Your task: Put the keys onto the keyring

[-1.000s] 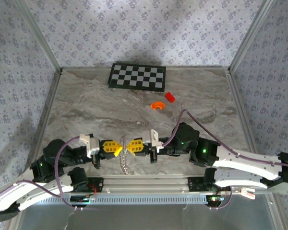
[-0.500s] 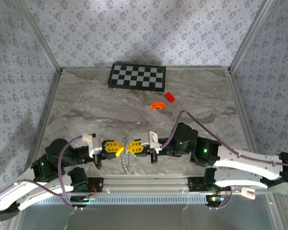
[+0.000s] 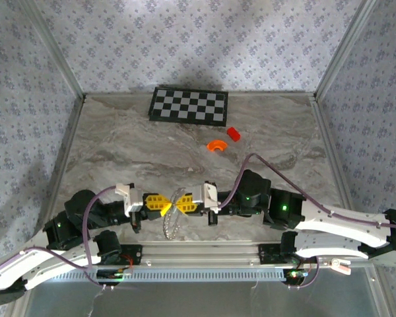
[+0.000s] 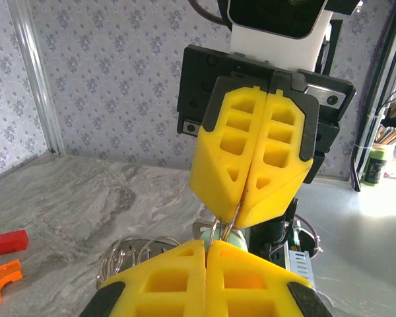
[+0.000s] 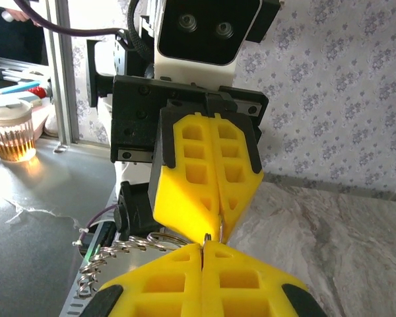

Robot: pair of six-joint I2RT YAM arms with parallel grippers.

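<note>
1. The left gripper [image 3: 167,208] and right gripper [image 3: 180,206] met tip to tip high over the table [image 3: 152,152].
2. The left gripper's yellow fingers were pressed together, nipping thin wire of the keyring [image 4: 222,229] at their tips.
3. The right gripper's fingers were likewise closed flat on the same ring from the opposite side.
4. The keyring was held off the table between the two tips; which coil each pinched could not be told.
5. A chain [image 5: 109,254] and loose rings [image 4: 129,254] hung below the tips.
6. A red block [image 3: 233,133] and an orange piece [image 3: 216,145] lay well apart from the grippers, near a checkerboard [image 3: 189,105] at the far edge.
</note>
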